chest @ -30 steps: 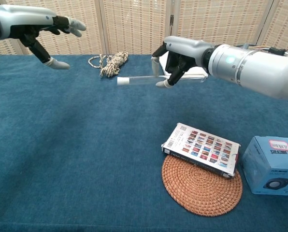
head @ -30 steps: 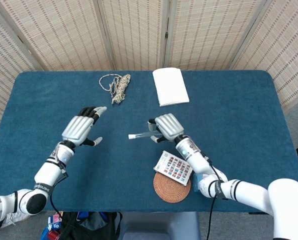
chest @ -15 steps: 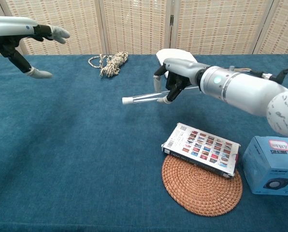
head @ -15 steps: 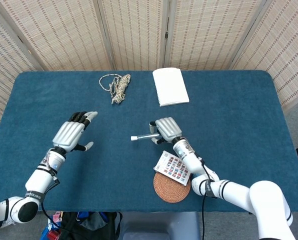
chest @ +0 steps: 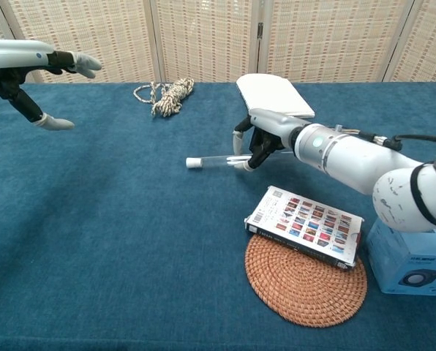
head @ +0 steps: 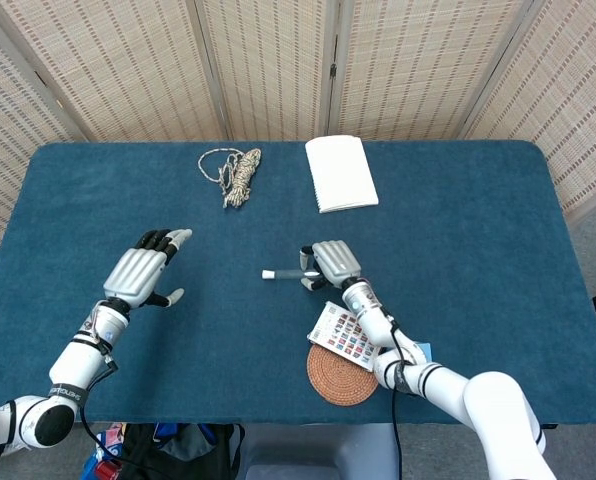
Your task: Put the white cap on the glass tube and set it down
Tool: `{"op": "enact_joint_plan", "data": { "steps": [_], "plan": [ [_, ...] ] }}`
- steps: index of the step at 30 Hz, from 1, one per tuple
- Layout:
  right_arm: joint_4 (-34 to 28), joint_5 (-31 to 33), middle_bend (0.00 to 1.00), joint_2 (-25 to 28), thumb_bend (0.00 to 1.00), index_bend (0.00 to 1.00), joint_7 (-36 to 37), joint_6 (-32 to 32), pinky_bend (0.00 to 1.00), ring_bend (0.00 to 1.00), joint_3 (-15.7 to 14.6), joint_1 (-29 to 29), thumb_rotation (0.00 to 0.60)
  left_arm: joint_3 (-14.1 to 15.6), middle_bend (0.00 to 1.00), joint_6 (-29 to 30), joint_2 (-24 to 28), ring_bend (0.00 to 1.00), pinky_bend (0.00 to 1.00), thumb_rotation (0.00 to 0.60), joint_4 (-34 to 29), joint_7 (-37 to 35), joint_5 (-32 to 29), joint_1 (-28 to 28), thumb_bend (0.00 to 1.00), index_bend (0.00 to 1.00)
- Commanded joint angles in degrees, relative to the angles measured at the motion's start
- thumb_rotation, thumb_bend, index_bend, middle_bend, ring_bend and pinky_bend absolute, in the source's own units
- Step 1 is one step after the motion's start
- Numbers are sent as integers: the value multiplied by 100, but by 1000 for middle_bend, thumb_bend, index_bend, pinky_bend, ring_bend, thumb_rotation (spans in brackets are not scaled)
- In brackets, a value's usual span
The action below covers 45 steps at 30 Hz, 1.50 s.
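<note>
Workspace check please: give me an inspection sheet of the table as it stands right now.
Surface: blue cloth table, flat.
Job's things: glass tube lying level at or just above the cloth, white cap on its left end.
Clutter: rope bundle, white notepad, book on woven coaster, blue box.
Hands: right hand grips the tube; left hand holds nothing, fingers spread.
Cables: black cable along the right arm.
Surroundings: woven folding screen behind.
</note>
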Motion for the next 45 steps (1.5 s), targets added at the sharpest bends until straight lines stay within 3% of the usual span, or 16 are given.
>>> {"op": "enact_joint_plan", "data": {
  "steps": [1, 4, 8, 18, 21, 24, 29, 33, 37, 41, 45],
  "plan": [
    [188, -83, 1000, -122, 284, 644, 167, -30, 1000, 1000, 12, 25, 600, -6, 0, -11, -4, 0, 0, 600, 11, 5, -6, 4, 277, 0],
    [280, -127, 1000, -160, 167, 551, 264, -27, 1000, 1000, 24, 28, 600, -13, 0, -20, -6, 0, 0, 600, 23, 17, -15, 8, 277, 0],
    [302, -190, 1000, -134, 108, 473, 342, 17, 1000, 1000, 36, 5, 600, -17, 0, -34, -11, 0, 0, 600, 38, 26, -20, 19, 277, 0],
    [-193, -289, 1000, 336, 92, 420, 159, 402, 1000, 1000, 115, -156, 600, -52, 0, 31, 6, 0, 0, 600, 8, 33, -8, 71, 277, 0],
    [-671, -340, 995, 782, 117, 420, -127, 685, 1000, 1000, 109, -328, 600, -64, 0, 166, 35, 0, 0, 600, -3, 125, -108, 117, 277, 0],
    [-1415, -329, 942, 1419, 238, 423, -608, 929, 1000, 987, 54, -592, 600, -38, 0, 361, 74, 0, 0, 600, -68, 381, -292, 162, 277, 27],
    [-3024, -142, 786, 2671, 430, 481, -1594, 1333, 1000, 838, -109, -1168, 600, 68, 0, 884, 129, 0, 0, 600, -200, 646, -308, 411, 277, 70],
    [-4116, 111, 686, 3519, 472, 508, -2226, 1609, 955, 711, -276, -1602, 600, 181, 0, 1268, 219, 0, 0, 600, -274, 676, -180, 700, 277, 79],
    [-4911, 198, 579, 4171, 475, 510, -2574, 2019, 810, 577, -488, -2054, 600, 312, 0, 1629, 268, 0, 0, 600, -243, 594, 51, 1039, 277, 89],
    [-5349, 9, 499, 4579, 475, 510, -2588, 2575, 666, 463, -697, -2529, 600, 421, 0, 2016, 293, 0, 0, 600, -230, 522, 330, 1367, 277, 89],
    [-5575, -350, 474, 4805, 475, 510, -2472, 3191, 643, 429, -927, -3017, 600, 520, 0, 2449, 260, 0, 0, 600, -258, 487, 610, 1710, 277, 87]
  ]
}}
